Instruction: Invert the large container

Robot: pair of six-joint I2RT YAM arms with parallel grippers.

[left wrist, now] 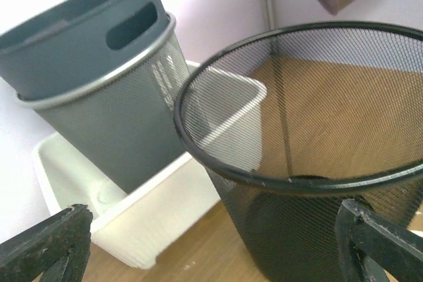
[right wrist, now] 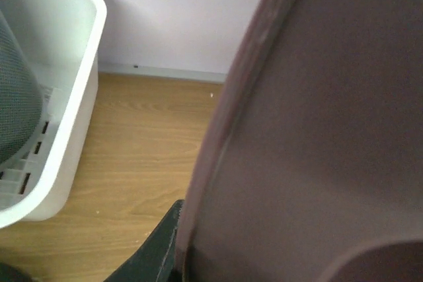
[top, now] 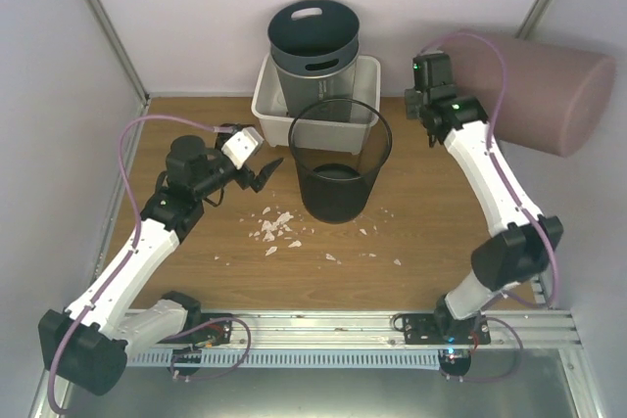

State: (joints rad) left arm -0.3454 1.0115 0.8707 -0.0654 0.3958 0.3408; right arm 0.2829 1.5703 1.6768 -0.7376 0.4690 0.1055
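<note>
Your left fingers (left wrist: 49,242) hang spread wide and empty above the counter (top: 196,261), facing the upright black mesh bin (top: 338,159). The large container (top: 554,85), mauve, is held up on its side above the counter's far right. One of your right fingers (right wrist: 155,252) sits just against its rim. The other is hidden, but they most likely grip it. Behind the mesh bin, a grey bin (top: 313,41) stands in a white tub (top: 263,95). White scraps (top: 277,227) litter the wood.
</note>
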